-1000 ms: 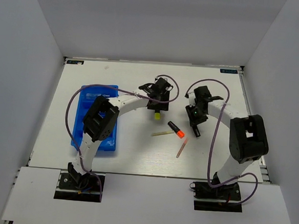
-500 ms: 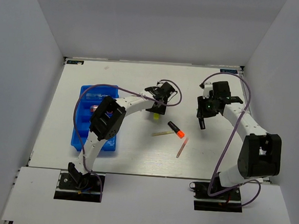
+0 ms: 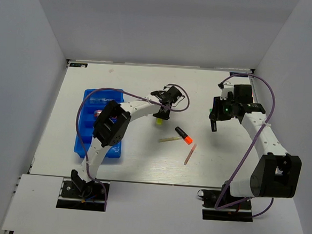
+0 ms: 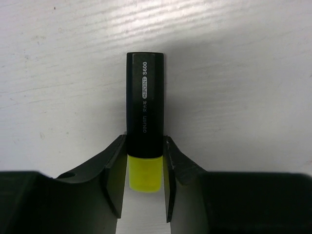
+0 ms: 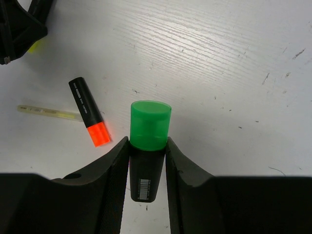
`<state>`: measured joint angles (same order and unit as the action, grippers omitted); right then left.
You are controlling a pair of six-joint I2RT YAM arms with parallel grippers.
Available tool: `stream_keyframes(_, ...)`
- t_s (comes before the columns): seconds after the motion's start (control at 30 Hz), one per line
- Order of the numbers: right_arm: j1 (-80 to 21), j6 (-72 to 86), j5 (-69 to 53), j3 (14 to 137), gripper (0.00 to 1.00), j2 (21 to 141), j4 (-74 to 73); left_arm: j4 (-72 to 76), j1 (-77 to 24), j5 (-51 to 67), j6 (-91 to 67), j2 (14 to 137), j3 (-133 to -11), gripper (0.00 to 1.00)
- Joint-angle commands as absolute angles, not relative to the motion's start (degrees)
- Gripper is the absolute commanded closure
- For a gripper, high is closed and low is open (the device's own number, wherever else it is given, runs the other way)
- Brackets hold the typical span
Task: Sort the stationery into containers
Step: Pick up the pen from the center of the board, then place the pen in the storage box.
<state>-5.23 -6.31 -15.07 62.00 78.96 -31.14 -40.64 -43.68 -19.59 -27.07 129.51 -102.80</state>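
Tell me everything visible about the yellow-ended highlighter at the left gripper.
The yellow highlighter has a glossy black plastic barrel with white print reading S600 and a translucent yellow end. It appears to lie flat on the white table, yellow end toward the left gripper, whose fingers press against both its sides where black meets yellow. From above, only its yellow tip shows under the gripper, mid-table, right of the blue tray.

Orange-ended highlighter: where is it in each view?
Top external: orange-ended highlighter near the middle of the picture.
Left wrist: not in it.
Right wrist: orange-ended highlighter left of middle, orange end nearest the camera.
Shared landmark: pale stick lying beside it.
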Motion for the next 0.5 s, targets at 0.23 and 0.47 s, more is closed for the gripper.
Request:
stream_keyframes(0.23, -4.22, -6.95, -22.06, 60.73, 1.0, 77.08, -30.85, -44.82, -42.02, -13.03, -3.64, 103.82, -91.59, 1.0)
stream_keyframes(0.47, -4.13, -6.86, -23.12, 60.64, 1.0, 76.99, -30.94, -46.32, -35.26, -6.6, 11.94, 79.47, -72.63, 1.0)
